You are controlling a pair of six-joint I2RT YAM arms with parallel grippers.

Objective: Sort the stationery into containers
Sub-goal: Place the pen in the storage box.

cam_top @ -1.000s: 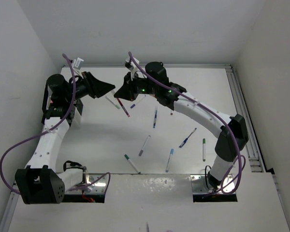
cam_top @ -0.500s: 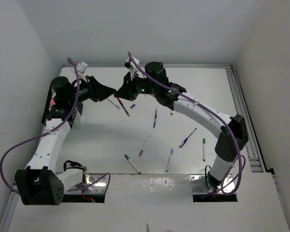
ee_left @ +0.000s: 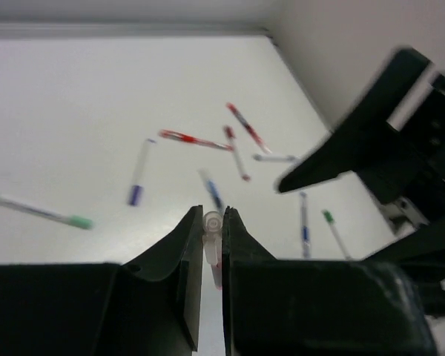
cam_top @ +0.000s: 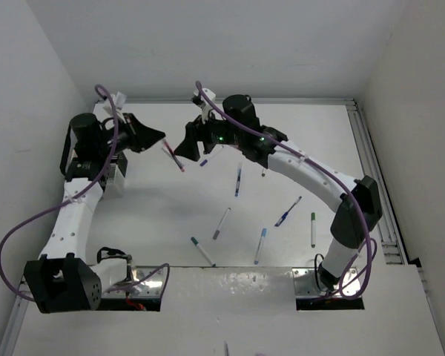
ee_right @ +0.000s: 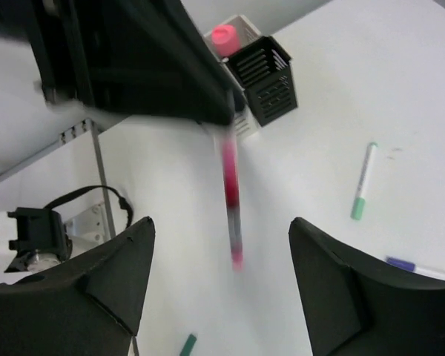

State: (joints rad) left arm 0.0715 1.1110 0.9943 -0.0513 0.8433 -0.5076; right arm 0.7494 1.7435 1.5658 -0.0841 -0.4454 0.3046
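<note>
A red pen [cam_top: 175, 159] hangs in the air over the back left of the table. My left gripper [cam_top: 162, 137] is shut on its upper end, and the clear pen end [ee_left: 212, 225] shows pinched between the jaws [ee_left: 211, 216]. Just to the pen's right, my right gripper [cam_top: 185, 150] is open, its fingers wide on either side of the red pen [ee_right: 231, 211] without touching it. A black mesh container [ee_right: 268, 80] and a white container [ee_right: 241, 122] holding a pink stick [ee_right: 224, 37] stand beyond the left gripper [ee_right: 163, 74]. More stationery lies loose on the table.
Loose pens lie mid-table: a blue one [cam_top: 238, 180], a purple one [cam_top: 221, 222], a light-blue one [cam_top: 261, 245], a green one [cam_top: 313, 228] and a teal-capped one [cam_top: 202, 251]. A rail [cam_top: 371, 159] runs along the right edge. Walls close in on both sides.
The right gripper has opened and let go of the red pen. The left gripper has shut on the pen's upper end and drawn slightly left with it.
</note>
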